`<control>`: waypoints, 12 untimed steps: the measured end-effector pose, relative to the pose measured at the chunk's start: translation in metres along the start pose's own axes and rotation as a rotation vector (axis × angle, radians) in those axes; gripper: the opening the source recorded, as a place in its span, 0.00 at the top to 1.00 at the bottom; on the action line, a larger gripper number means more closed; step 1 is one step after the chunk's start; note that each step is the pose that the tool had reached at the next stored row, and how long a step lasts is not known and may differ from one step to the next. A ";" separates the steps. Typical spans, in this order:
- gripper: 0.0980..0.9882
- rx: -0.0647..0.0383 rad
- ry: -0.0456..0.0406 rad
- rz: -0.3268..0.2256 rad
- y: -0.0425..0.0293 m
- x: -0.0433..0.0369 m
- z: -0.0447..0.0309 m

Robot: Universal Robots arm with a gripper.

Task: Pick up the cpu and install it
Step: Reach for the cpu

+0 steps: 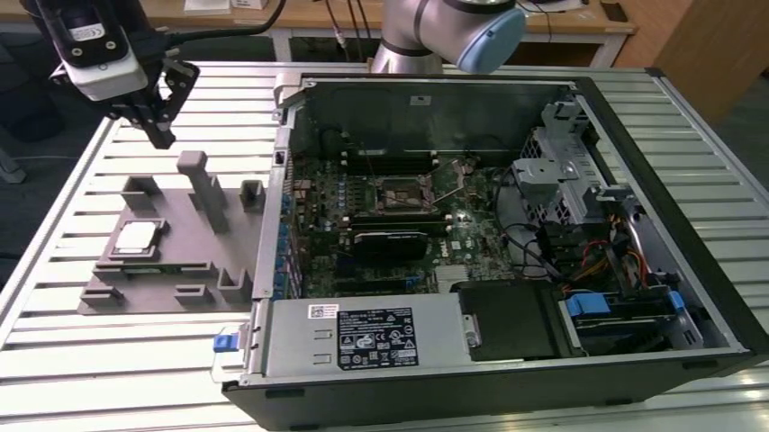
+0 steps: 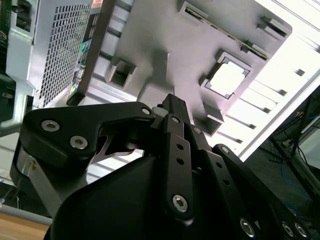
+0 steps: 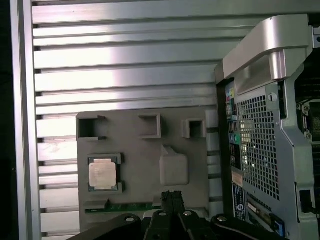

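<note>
The cpu is a small silvery square chip lying flat in a recess at the exterior view's left end of a grey plastic fixture. Both wrist views show the cpu seated in its pocket on the fixture. My gripper hangs in the air above the fixture's far edge, well above the chip, with its black fingers together and nothing between them. In both wrist views the gripper points down at the fixture, beside the cpu rather than over it.
An open computer case lies to the exterior view's right of the fixture, its motherboard showing an open socket and a black cooler. Upright blocks rise from the fixture. All stand on a slatted metal table.
</note>
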State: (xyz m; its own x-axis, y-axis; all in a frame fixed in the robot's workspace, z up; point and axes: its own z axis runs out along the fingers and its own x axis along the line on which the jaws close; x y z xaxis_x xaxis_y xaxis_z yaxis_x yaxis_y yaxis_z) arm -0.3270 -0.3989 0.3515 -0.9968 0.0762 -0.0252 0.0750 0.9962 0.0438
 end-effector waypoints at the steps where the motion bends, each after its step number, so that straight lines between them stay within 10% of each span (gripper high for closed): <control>1: 0.99 0.000 0.0000 0.000 -0.0002 0.0016 0.0009; 12: 0.99 0.000 0.0000 0.000 -0.0019 0.0183 0.0110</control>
State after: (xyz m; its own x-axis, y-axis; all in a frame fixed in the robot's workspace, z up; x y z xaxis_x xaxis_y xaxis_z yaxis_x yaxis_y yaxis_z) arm -0.3451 -0.3989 0.3400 -0.9968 0.0762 -0.0252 0.0751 0.9962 0.0434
